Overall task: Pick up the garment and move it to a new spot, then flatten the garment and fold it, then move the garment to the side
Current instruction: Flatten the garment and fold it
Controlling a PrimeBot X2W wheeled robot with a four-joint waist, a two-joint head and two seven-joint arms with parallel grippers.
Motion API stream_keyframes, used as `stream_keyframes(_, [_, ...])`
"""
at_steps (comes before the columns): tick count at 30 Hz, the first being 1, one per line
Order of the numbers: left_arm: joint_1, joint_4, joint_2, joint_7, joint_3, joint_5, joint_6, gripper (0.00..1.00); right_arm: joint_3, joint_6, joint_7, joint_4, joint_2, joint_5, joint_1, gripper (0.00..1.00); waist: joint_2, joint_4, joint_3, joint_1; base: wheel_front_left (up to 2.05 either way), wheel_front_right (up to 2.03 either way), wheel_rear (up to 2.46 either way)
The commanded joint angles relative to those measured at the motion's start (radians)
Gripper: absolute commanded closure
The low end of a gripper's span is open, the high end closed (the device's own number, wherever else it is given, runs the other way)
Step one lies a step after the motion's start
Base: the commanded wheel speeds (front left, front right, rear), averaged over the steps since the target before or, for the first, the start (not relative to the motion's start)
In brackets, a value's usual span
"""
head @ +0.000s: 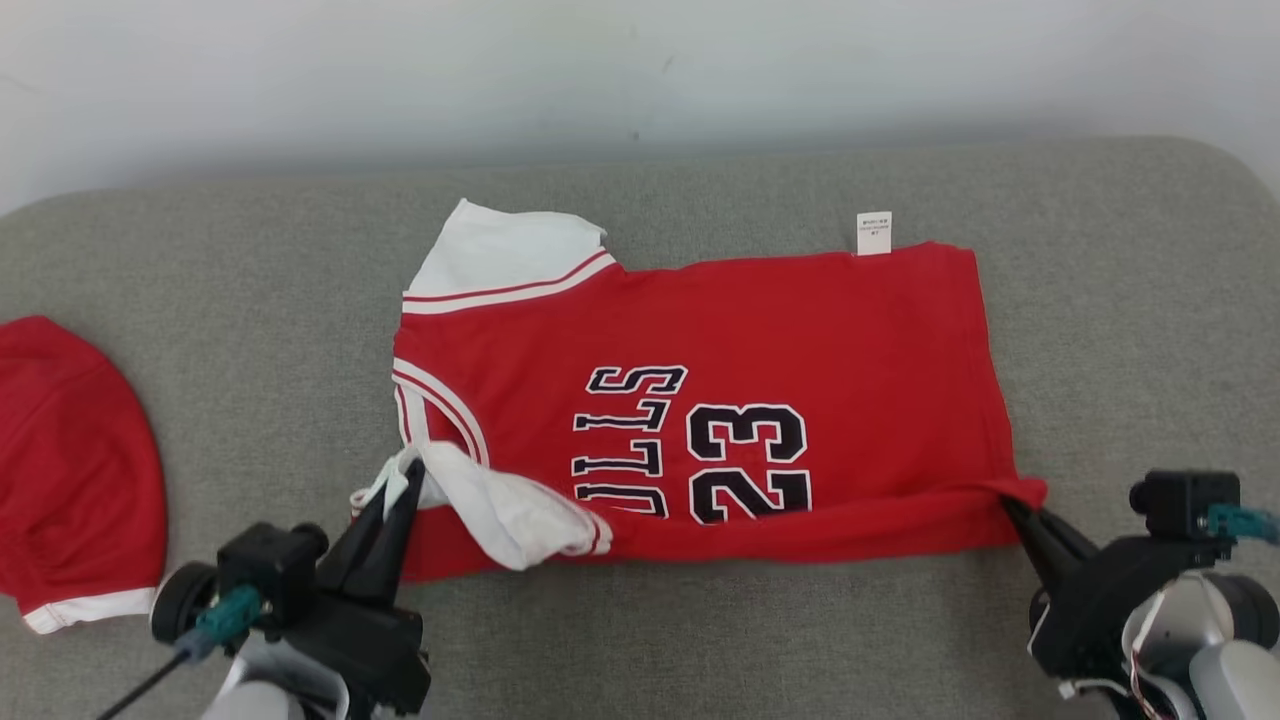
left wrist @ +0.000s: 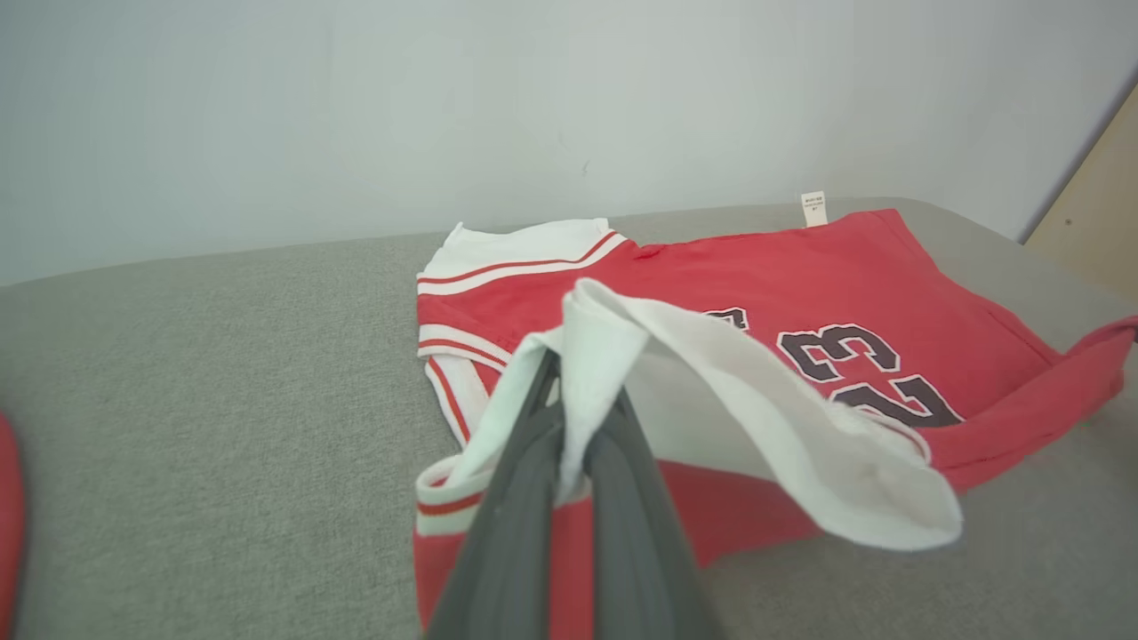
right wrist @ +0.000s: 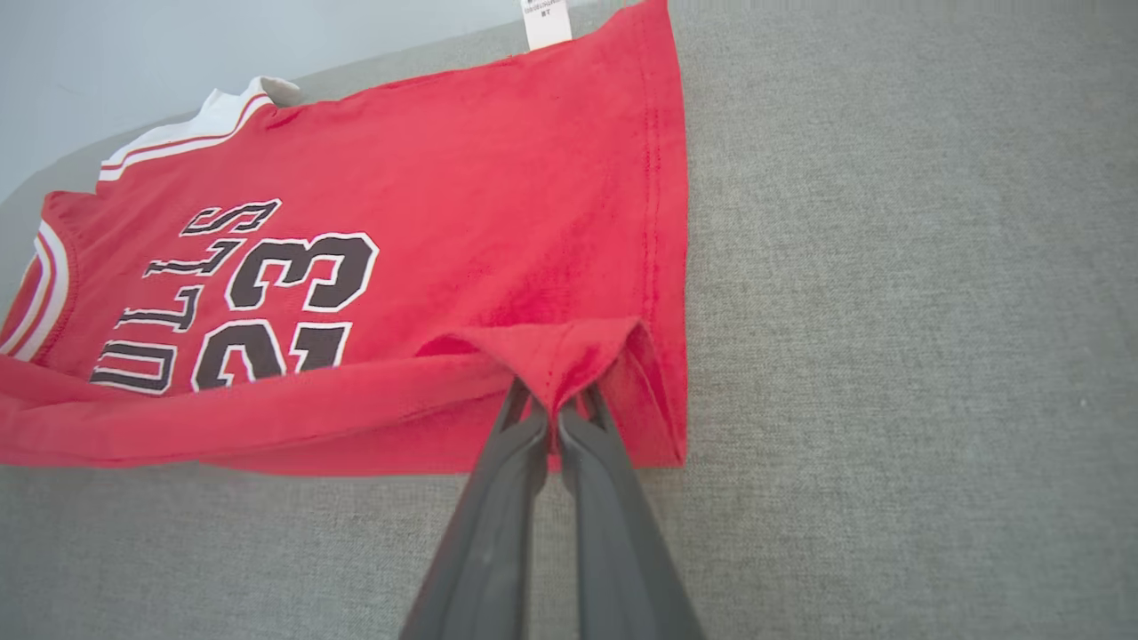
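Red cloth (head: 75, 470) far L of jersey (head: 760, 320)

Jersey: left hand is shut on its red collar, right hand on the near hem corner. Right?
No: the left hand is shut on the white sleeve of the jersey, not a red collar; the left wrist view shows it. The right hand does grip the near hem corner.
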Motion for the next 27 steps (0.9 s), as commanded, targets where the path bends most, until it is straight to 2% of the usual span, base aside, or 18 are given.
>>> stream_keyframes(1, [-0.033, 0.020, -0.005, -0.006, -0.002, 0.002, -0.008, 1.00, 0.004, -0.002, 0.002, 0.013, -0.007, -0.005, -0.026, 1.00, -0.0001, -0.002, 0.020, -0.0001, 0.00, 0.00, 0.00])
stream_keyframes(7, [-0.160, 0.164, -0.021, -0.018, -0.030, 0.005, -0.033, 1.00, 0.014, -0.002, -0.005, 0.107, -0.003, -0.024, -0.126, 1.00, -0.0001, 0.000, 0.045, -0.0001, 0.00, 0.00, 0.00])
stream_keyframes(8, [-0.180, 0.189, -0.025, -0.024, -0.035, 0.006, -0.038, 1.00, 0.016, -0.002, -0.012, 0.121, -0.002, -0.032, -0.138, 0.92, -0.0001, 0.000, 0.048, -0.0001, 0.00, 0.00, 0.00])
stream_keyframes(9, [-0.196, 0.220, -0.033, -0.029, -0.037, -0.002, -0.041, 1.00, 0.018, -0.002, -0.020, 0.135, 0.000, -0.037, -0.149, 0.71, -0.0001, 0.000, 0.049, -0.0001, 0.00, 0.00, 0.00])
stream_keyframes(10, [-0.229, 0.272, -0.040, -0.039, -0.050, 0.010, -0.043, 0.63, 0.020, -0.002, -0.043, 0.156, 0.001, -0.046, -0.163, 0.00, -0.0001, 0.002, 0.053, -0.0001, 0.00, 0.00, 0.00])
stream_keyframes(11, [-0.243, 0.294, -0.046, -0.046, -0.055, 0.012, -0.045, 0.00, 0.022, -0.002, -0.057, 0.164, 0.001, -0.050, -0.170, 0.00, -0.0001, 0.002, 0.054, -0.0001, 0.00, 0.00, 0.00])
stream_keyframes(19, [-0.252, 0.398, -0.079, -0.102, -0.045, 0.006, -0.050, 0.00, 0.038, -0.002, -0.144, 0.208, -0.020, -0.047, -0.155, 0.00, -0.0001, 0.003, 0.031, -0.0001, 0.00, 0.00, 0.00])
stream_keyframes(27, [-0.156, 0.370, -0.089, -0.109, 0.027, -0.014, -0.037, 0.00, 0.038, -0.002, -0.185, 0.232, -0.039, -0.044, -0.102, 0.00, -0.0001, 0.008, -0.003, -0.0001, 0.00, 0.00, 0.00])
